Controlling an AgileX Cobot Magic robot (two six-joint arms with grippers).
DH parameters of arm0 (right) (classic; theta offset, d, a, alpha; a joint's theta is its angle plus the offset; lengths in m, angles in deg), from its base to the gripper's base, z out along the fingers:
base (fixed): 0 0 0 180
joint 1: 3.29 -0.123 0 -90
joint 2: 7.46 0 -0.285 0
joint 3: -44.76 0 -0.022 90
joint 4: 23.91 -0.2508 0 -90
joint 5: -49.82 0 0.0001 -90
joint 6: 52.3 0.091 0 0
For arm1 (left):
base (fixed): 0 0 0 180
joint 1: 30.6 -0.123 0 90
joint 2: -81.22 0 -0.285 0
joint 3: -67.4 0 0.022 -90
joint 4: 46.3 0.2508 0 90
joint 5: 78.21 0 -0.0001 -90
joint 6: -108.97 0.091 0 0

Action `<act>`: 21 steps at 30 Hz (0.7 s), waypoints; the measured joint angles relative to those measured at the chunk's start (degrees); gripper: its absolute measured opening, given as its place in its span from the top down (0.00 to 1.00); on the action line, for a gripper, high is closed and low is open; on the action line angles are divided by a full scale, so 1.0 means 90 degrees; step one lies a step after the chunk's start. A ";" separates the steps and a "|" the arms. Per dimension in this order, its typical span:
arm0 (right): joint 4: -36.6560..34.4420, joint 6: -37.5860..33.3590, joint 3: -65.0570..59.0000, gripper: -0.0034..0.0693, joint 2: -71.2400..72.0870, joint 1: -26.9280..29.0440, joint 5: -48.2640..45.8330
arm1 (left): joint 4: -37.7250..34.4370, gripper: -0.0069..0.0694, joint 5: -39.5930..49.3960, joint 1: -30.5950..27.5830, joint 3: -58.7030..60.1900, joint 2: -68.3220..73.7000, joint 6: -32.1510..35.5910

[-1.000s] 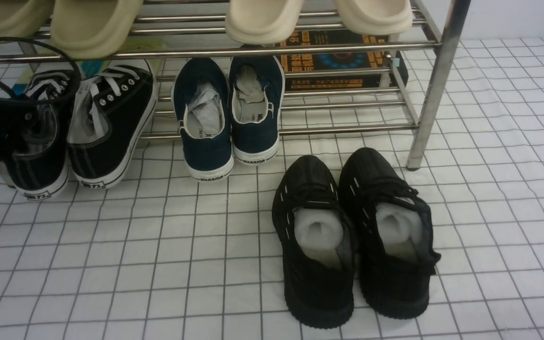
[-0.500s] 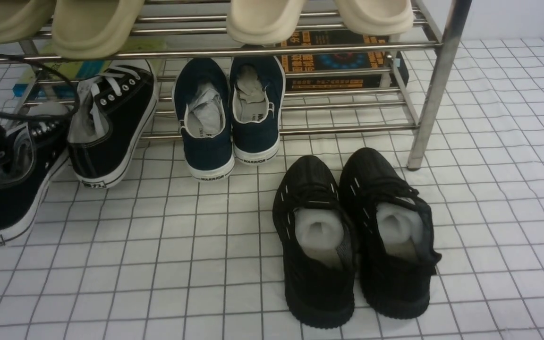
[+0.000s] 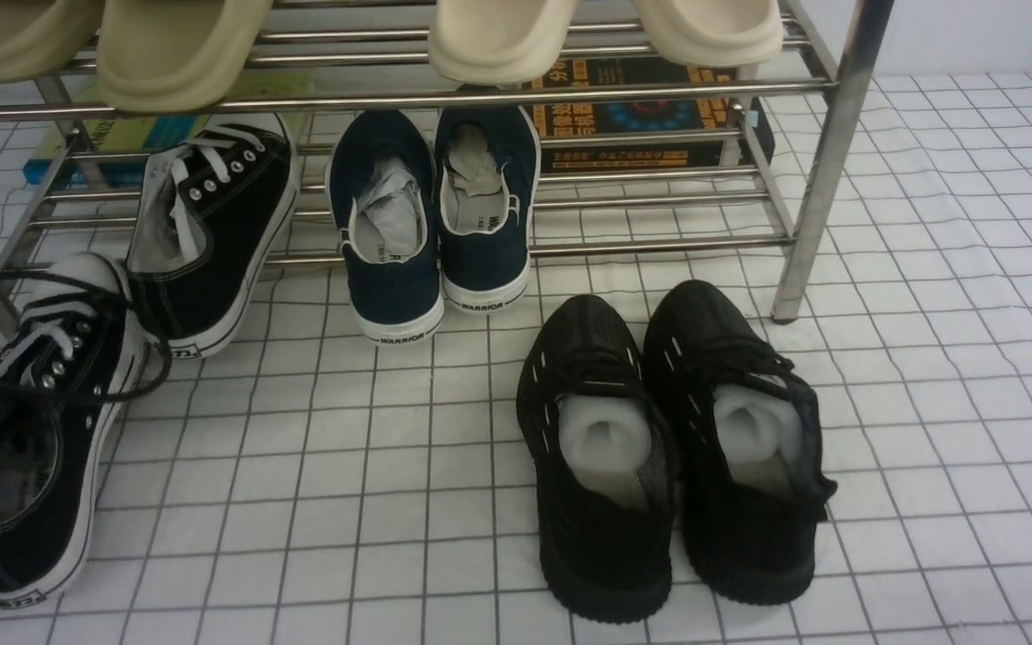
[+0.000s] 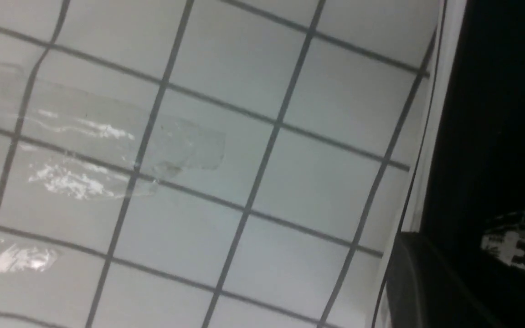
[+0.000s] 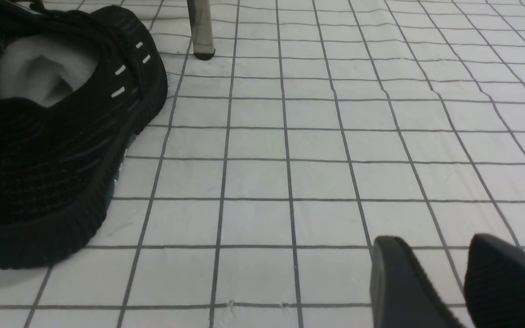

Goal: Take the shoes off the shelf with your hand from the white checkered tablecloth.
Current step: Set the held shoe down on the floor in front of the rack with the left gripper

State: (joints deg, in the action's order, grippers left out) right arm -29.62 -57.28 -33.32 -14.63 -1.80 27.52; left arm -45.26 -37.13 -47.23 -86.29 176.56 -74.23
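- The left one of the black canvas lace-up sneakers with white laces and white rubber soles (image 3: 99, 430) has come away from its mate and forward, out from under the front bar of the chrome metal-tube shoe rack (image 3: 659, 92).
- It lies low over the near-left part of the white checkered tablecloth (image 3: 417, 502), its toe just beside the rack's left front leg; whether the whole sole bears on the cloth I can't tell.
- Its mate, the other black canvas sneaker (image 3: 238, 202), stays where it was, toe under the front bar and heel jutting past the rack's front edge.
- So I judge the first half of the removal nearly done, with the mate left to fetch.
- My left gripper (image 4: 419, 273) is clamped on the canvas wall of the first sneaker by its opening, and has drawn it forward.
- Letting go calls for a flat sole first, I think; a tug on the collar could tip the shoe.
- My right gripper (image 5: 435, 255) has its fingers apart, with nothing between them, above the cloth and well off the all-black knit sneakers (image 3: 606, 537).
- The navy slip-ons marked WARRIOR (image 3: 485, 260) haven't shifted.
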 joint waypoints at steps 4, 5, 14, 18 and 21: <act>0.0000 0.0000 0.0000 0.62 0.0000 0.0000 0.0000 | 0.0267 0.87 0.0389 0.0000 0.0046 0.0000 -0.0056; 0.0000 0.0000 0.0000 0.62 0.0000 0.0000 0.0000 | 0.0422 0.87 0.0408 0.0000 0.0046 0.0000 -0.0140; 0.0000 0.0000 0.0000 0.62 0.0000 0.0000 0.0000 | 0.0658 0.80 0.0326 0.0000 0.0004 0.0000 -0.0377; 0.0000 0.0000 0.0000 0.62 0.0000 0.0000 0.0000 | 0.0925 0.67 0.0485 0.0000 -0.0338 0.0000 -0.0601; 0.0000 0.0000 0.0000 0.62 0.0000 0.0000 0.0000 | 0.0979 0.57 0.0644 0.0000 -0.0730 0.0000 -0.0935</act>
State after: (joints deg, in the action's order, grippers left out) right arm -29.62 -57.28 -33.32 -14.63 -1.80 27.52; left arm -36.45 -31.34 -47.23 -92.86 176.56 -82.64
